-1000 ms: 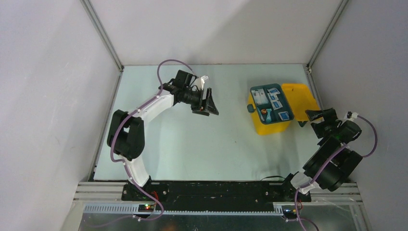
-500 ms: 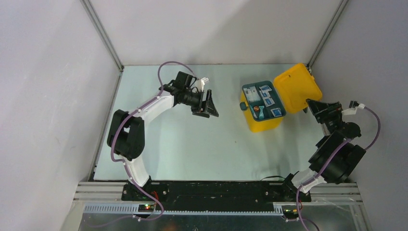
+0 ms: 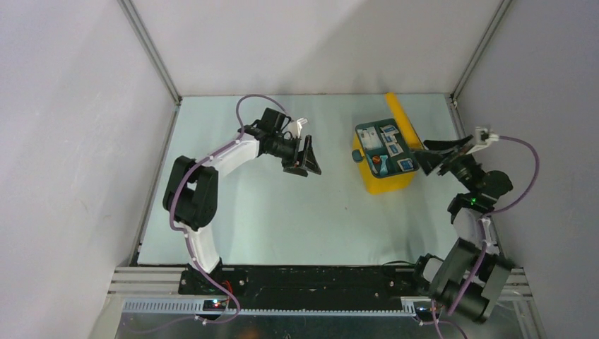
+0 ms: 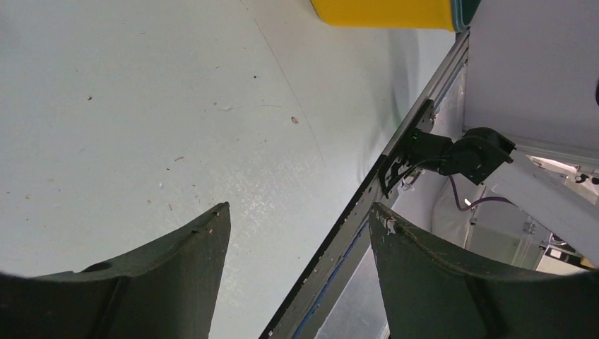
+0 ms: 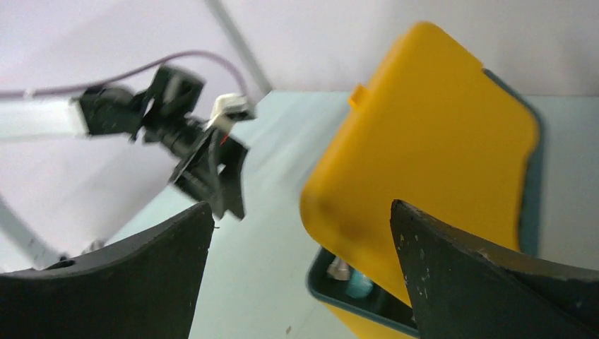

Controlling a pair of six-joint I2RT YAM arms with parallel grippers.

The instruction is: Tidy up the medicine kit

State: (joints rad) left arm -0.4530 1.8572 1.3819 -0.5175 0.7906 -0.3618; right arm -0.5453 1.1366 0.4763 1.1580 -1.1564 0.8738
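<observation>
We see the medicine kit (image 3: pixel 385 181) near the counter's far right corner, lid (image 5: pixel 431 134) tipped up. Our right gripper (image 3: pixel 426 157), jaws spread, is just beside the lid. Our left gripper (image 3: pixel 309 157), jaws apart and empty, hangs over bare counter (image 3: pixel 282 219) at mid-width.

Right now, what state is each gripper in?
Left gripper: open, holding nothing.
Right gripper: open, at the lid of the medicine kit, not gripping it.

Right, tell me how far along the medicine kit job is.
Done: packets sit in the tray of the medicine kit. In hand: the open right tool is at the lid, which stands half raised. Left: shutting it; the left tool hangs open and empty, apart from the kit.
</observation>
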